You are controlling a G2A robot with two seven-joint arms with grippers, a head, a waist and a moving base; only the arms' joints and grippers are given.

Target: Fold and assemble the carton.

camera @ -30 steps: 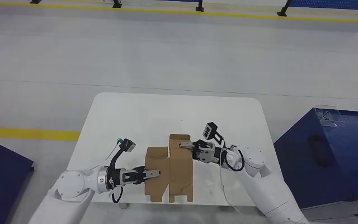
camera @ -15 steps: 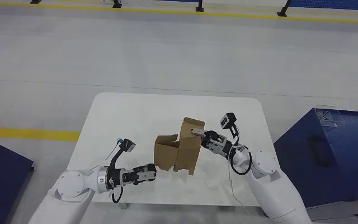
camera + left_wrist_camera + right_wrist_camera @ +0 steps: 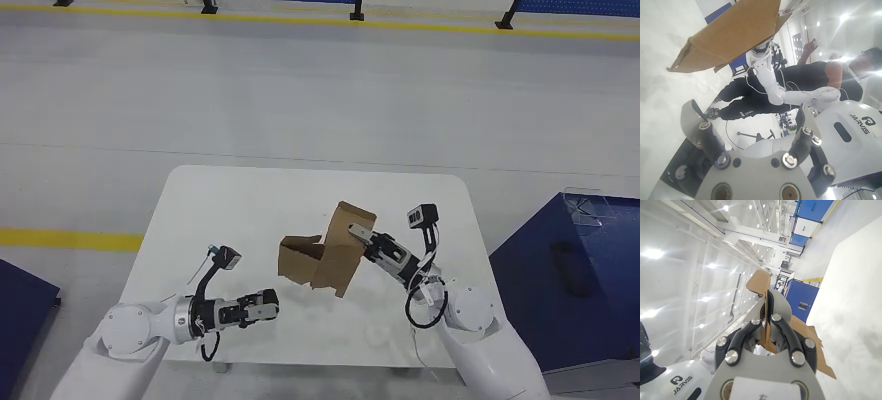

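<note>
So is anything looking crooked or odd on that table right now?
Yes: the carton is crooked, tipped at an angle over the table, pinched by one panel edge in the right jaws, its flaps loose and unfolded. The left jaws stand open, apart from it.

Carton: plain brown cardboard, no print or pattern. Table: white, unpatterned. Left gripper and right gripper: silver-grey metal fingers on black links, with bright screw heads. Floor: pale grey, crossed by a yellow line at the left and another at the far edge. Cabinet at the right: dark blue.
</note>
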